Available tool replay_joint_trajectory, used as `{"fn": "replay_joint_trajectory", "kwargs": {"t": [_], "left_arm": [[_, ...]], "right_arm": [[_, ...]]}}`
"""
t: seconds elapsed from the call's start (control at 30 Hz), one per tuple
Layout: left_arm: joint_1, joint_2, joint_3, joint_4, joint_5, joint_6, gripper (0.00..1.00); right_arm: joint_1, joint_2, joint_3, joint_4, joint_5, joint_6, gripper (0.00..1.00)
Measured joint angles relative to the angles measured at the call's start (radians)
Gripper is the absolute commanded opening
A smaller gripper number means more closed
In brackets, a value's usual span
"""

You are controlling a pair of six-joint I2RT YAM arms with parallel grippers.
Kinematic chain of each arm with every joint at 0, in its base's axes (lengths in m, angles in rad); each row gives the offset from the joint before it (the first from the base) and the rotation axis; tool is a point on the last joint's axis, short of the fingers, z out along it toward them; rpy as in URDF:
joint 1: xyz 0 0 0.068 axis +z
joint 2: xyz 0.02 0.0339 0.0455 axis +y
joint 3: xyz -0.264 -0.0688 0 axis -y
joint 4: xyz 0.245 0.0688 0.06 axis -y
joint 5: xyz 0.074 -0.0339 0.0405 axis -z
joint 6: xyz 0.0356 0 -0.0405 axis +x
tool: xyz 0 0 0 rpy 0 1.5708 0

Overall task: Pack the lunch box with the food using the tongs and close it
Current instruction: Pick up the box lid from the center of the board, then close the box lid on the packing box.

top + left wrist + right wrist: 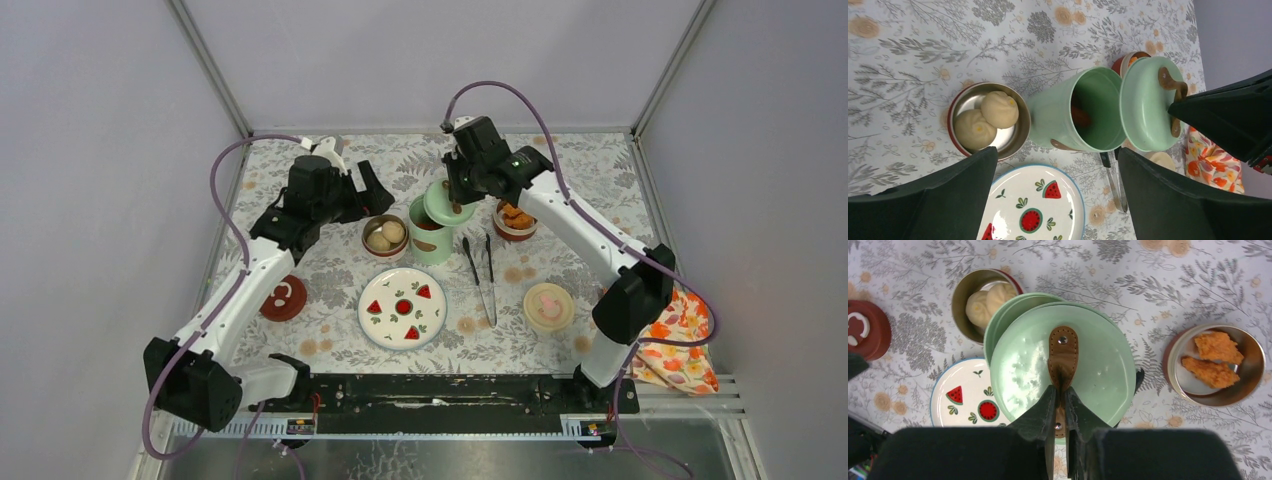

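right pincer (1060,396): narrow, clamped on strap (1063,347) of lid (1093,365)
lid: held over jar (1058,120), offset, mouth partly uncovered
left pincer (1055,159): wide, holding nothing, near jar and bun bowl (959,100)
tongs (480,272): on surface (330,270) right of jar, apart from the 2 pincers

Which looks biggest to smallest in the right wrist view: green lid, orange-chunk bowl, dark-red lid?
Largest: green lid, though it is nearest the camera, which inflates it.
Next: bowl of orange chunks.
Smallest: dark-red lid, partly cut off at the edge.
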Motion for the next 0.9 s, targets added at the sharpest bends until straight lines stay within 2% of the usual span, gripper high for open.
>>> {"fn": "replay_joint_trajectory", "kwargs": {"t": [0.27, 0.9], "left_arm": [[0.000, 0.054, -0.018, 0.041, 0.059, -0.047, 0.99], [-0.002, 0.164, -0.026, 0.109, 0.109, -0.097, 0.98]], "right_arm": [[0.039, 0.068, 0.066, -0.009, -0.051, -0.028, 0.06], [0.075, 0.200, 0.149, -0.030, -0.038, -0.074, 0.07]]}}
